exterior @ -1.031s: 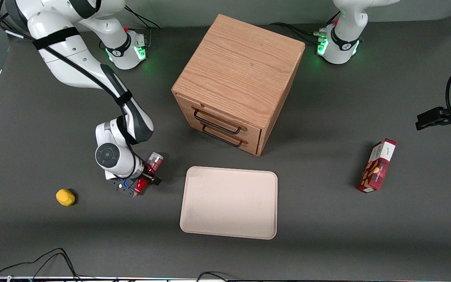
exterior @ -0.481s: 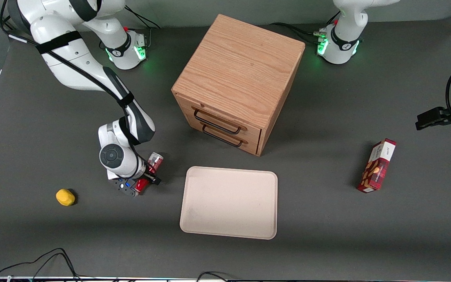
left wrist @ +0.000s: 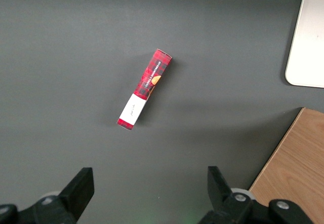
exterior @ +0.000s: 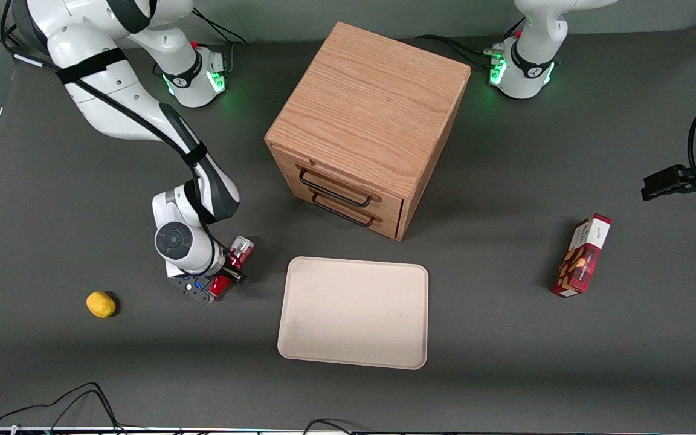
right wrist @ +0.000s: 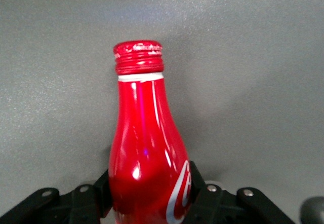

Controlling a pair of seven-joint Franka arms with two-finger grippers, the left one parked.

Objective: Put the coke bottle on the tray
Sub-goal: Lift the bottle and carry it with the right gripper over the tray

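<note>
Since a second ago my wrist has edged slightly toward the tray and the bottle's silvery base has shifted with it; my fingers press both sides of the one coke bottle, holding it at my gripper, low over the dark surface just beside the tray, toward my end; the wrist camera shows the red cap, the neck and a piece of white script, which the front view hides under my hand; the front view alone shows one yellow lump nearer my end and one wooden cabinet with two drawers, both pushed in; one red snack box lies toward the parked arm's end; the single tray holds nothing.
</note>
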